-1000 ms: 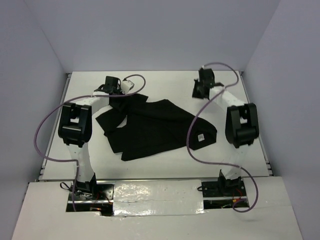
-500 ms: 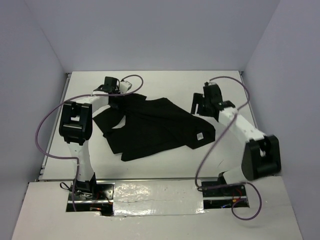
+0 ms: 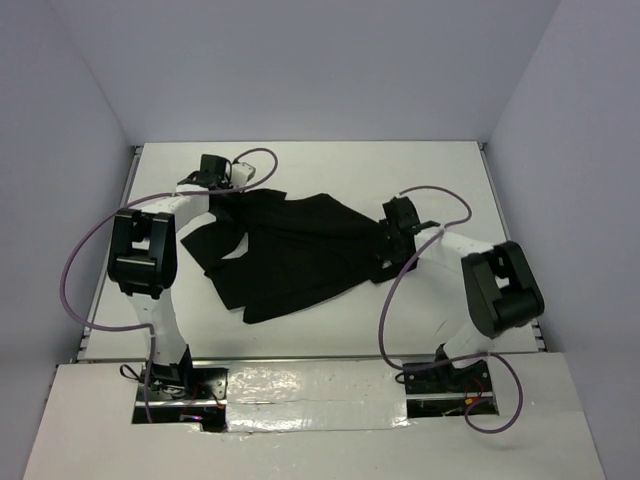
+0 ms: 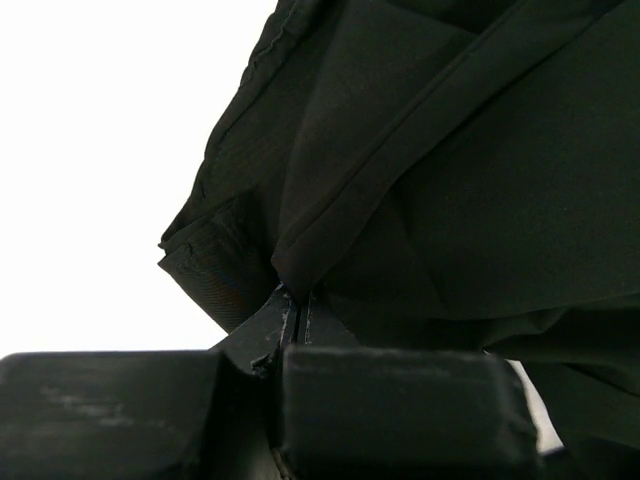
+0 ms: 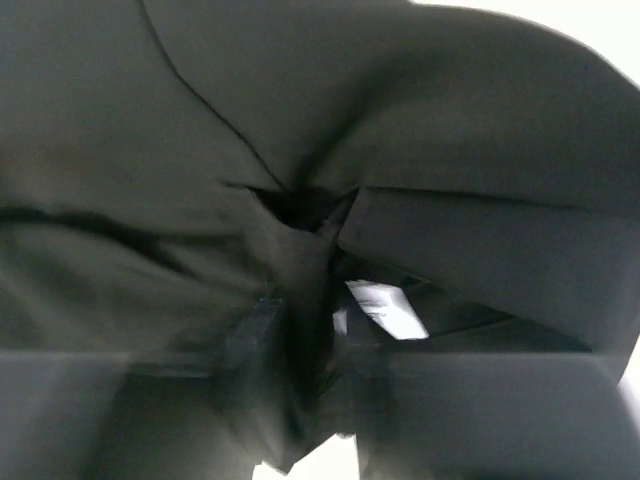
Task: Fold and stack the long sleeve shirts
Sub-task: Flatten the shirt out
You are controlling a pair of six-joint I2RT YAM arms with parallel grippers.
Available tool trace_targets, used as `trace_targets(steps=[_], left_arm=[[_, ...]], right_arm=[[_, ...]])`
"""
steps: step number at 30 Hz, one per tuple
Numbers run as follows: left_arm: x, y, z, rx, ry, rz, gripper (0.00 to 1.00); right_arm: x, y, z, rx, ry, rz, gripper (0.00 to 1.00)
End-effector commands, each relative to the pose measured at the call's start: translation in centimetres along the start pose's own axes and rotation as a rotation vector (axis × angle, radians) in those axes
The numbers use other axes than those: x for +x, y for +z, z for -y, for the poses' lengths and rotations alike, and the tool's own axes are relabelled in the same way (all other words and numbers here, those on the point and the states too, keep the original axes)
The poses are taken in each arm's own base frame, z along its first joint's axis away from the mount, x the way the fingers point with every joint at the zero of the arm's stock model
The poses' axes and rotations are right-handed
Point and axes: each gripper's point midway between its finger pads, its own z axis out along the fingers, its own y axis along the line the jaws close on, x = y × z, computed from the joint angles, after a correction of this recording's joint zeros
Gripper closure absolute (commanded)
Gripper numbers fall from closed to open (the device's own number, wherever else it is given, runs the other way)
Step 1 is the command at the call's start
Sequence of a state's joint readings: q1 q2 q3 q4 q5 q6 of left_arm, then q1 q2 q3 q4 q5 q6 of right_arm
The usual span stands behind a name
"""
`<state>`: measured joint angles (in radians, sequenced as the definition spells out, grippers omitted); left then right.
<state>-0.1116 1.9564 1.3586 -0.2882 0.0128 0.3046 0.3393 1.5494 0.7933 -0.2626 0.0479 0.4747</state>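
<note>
From above, the black shirt (image 3: 290, 255) lay crumpled and unfolded on the desk (image 3: 330, 165). The left hand (image 3: 228, 197) sat at the shirt's far-left corner and the right hand (image 3: 388, 243) at its right corner, probably to spread it flat. The left wrist view showed that hand closed, pinching a fabric edge. In the blurred right wrist view, cloth bunched between the fingers (image 5: 255, 325) beside the white tag (image 5: 378, 308); I could not tell whether that hand gripped.

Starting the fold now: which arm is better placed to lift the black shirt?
Probably left: the left jaws are pinched shut on the far-left end of the plain black soft-fabric long sleeve shirt; the right jaws are at its right edge, grip unconfirmed in the blur.
</note>
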Motion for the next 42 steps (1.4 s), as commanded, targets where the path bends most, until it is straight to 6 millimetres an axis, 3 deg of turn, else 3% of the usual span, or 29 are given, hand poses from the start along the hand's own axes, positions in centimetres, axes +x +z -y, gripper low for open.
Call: trace_targets(steps=[1,2,4,5,6,7,9,10,11,12,13,14,16,17,19,20,21,22,23,24,26,28,29,30,32,33,34,35,42], left_arm=[[-1.2,-3.2,-2.2,-0.043,-0.077,0.054,1.00],[-0.9,-3.7,-3.1,-0.054,-0.098,0.055,1.00],[-0.7,-5.0,-3.9,-0.073,-0.113,0.065,1.00],[0.1,-5.4,-4.3,-0.079,-0.123,0.056,1.00],[0.4,-5.9,-4.4,-0.080,-0.122,0.055,1.00],[0.1,-7.1,-4.5,-0.088,-0.118,0.072,1.00],[1.0,-7.9,-3.9,-0.082,-0.113,0.068,1.00],[0.5,-9.3,-3.7,-0.084,-0.108,0.098,1.00],[1.5,-9.7,-4.2,-0.091,-0.129,0.091,1.00],[1.5,-10.2,-4.1,-0.091,-0.125,0.102,1.00],[1.1,-11.4,-4.1,-0.097,-0.125,0.131,1.00],[1.2,-11.7,-4.0,-0.095,-0.124,0.138,1.00],[0.9,-12.3,-4.1,-0.096,-0.113,0.156,1.00],[0.6,-12.3,-4.4,-0.102,-0.108,0.165,1.00],[0.3,-11.6,-5.6,-0.120,-0.113,0.161,1.00],[0.2,-11.1,-6.0,-0.122,-0.117,0.155,1.00],[0.4,-9.8,-6.5,-0.120,-0.130,0.132,1.00],[0.6,-9.3,-7.4,-0.123,-0.149,0.123,1.00],[-1.1,-9.4,-8.6,-0.132,-0.160,0.155,1.00],[-0.6,-7.6,-8.9,-0.111,-0.190,0.120,1.00],[-2.6,-7.4,-11.1,-0.132,-0.212,0.154,1.00],[-3.5,-5.7,-12.3,-0.135,-0.221,0.145,0.91],[-3.0,-4.2,-12.3,-0.118,-0.232,0.115,0.87],[-2.7,-4.0,-12.0,-0.102,-0.241,0.089,0.71],[-3.1,-4.1,-12.1,-0.091,-0.258,0.088,0.59],[-3.1,-4.8,-12.0,-0.090,-0.259,0.095,0.43],[-2.3,-4.9,-11.5,-0.085,-0.259,0.089,0.12],[-2.9,-6.6,-11.6,-0.105,-0.244,0.123,0.04],[1.0,-9.1,-8.0,-0.039,-0.238,0.094,0.02]], right_arm=[[-5.6,1.7,-2.0,-0.054,-0.008,0.113,0.79],[-7.7,2.4,-2.3,-0.058,-0.024,0.132,1.00],[-10.8,3.0,-1.7,-0.043,-0.038,0.169,1.00],[-12.5,3.2,-2.0,-0.043,-0.059,0.188,1.00],[-16.2,3.5,-3.1,-0.052,-0.099,0.236,1.00],[-17.3,3.7,-3.2,-0.043,-0.117,0.228,1.00],[-22.8,3.6,-5.8,-0.086,-0.157,0.311,1.00],[-23.7,3.8,-7.0,-0.129,-0.185,0.308,1.00],[-27.9,1.7,-9.1,-0.172,-0.184,0.396,1.00],[-28.3,3.5,-9.2,-0.171,-0.179,0.375,1.00],[-28.7,3.8,-9.6,-0.173,-0.171,0.354,0.83],[-32.0,1.8,-10.6,-0.195,-0.162,0.427,0.67],[-31.9,3.3,-10.1,-0.169,-0.149,0.380,0.25],[-32.7,2.4,-10.2,-0.161,-0.144,0.397,0.21],[-32.2,1.1,-9.7,-0.133,-0.130,0.393,0.18],[-29.1,2.8,-8.5,-0.107,-0.127,0.320,0.18],[-29.7,-0.1,-9.1,-0.114,-0.129,0.394,0.18],[-28.8,-0.7,-8.8,-0.109,-0.128,0.400,0.18],[-24.8,1.2,-7.1,-0.072,-0.107,0.322,0.19],[-25.4,-1.5,-7.6,-0.099,-0.085,0.394,0.21],[-22.0,-1.8,-8.0,-0.158,-0.043,0.371,0.36],[-20.9,-1.9,-11.4,-0.308,-0.062,0.374,0.52],[-20.6,-1.1,-12.5,-0.341,-0.072,0.353,0.53],[-20.4,-0.6,-13.0,-0.342,-0.072,0.324,0.51],[-21.7,1.1,-14.6,-0.360,-0.059,0.287,0.41],[-21.4,1.8,-14.6,-0.350,-0.025,0.246,0.37],[-21.6,2.5,-14.8,-0.347,-0.006,0.233,0.31],[-21.9,3.6,-15.0,-0.341,0.014,0.224,0.27],[-22.7,7.2,-16.6,-0.388,0.202,0.181,0.22]])
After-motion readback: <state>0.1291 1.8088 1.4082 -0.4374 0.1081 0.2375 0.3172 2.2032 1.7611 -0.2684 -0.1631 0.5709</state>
